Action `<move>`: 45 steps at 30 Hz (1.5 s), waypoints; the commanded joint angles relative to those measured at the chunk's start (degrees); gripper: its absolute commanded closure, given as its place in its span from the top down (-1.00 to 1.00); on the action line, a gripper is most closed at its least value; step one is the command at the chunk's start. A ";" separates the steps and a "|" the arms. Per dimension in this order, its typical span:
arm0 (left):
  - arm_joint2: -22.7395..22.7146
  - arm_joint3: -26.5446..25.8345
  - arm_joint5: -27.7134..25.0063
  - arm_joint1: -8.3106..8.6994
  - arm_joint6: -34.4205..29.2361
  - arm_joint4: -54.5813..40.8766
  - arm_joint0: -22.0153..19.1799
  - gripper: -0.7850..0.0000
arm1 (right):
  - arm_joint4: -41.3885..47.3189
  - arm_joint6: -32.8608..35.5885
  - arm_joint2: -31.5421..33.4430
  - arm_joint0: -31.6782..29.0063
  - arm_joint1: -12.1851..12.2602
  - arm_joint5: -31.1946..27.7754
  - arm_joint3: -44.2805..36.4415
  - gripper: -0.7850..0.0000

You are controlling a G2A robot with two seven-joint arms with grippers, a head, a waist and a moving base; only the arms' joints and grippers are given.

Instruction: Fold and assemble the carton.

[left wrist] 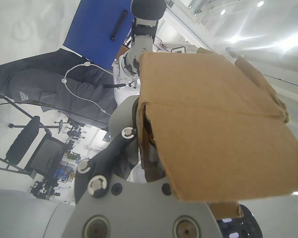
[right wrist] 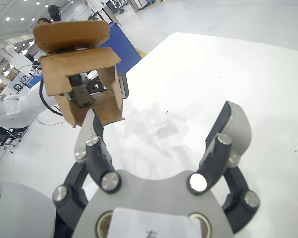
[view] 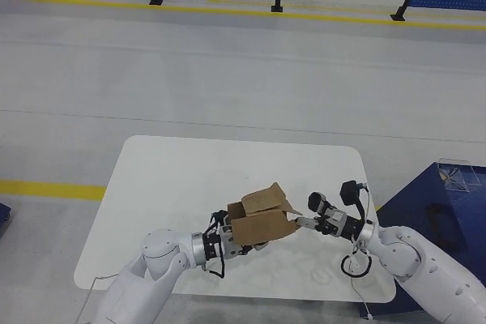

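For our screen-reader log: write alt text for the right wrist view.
A brown carton, flaps half open, is held above the white table by the left hand. The right hand is open, one fingertip at its lower edge.

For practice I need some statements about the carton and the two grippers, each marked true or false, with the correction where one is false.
1. The left gripper grips the carton. True.
2. The right gripper is shut. False: its fingers stand wide apart and hold nothing.
3. The carton lies flat on the table. False: it is opened up and held above the white table.
4. The carton end that faces the right gripper is not closed. True.
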 commanded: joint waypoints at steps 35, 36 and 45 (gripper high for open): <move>1.71 4.61 1.78 -0.48 5.19 -3.95 -2.41 -1.00 | 0.84 6.10 4.66 -2.68 -4.85 -4.38 -0.33 1.00; 1.72 4.67 1.74 -0.48 5.12 -4.09 -2.43 -1.00 | 1.00 5.98 5.16 -2.87 -4.84 -4.47 0.11 1.00; 2.29 4.36 0.92 -0.30 3.10 -2.65 -2.53 -1.00 | 2.08 7.55 7.37 -2.48 -5.59 -1.81 3.80 1.00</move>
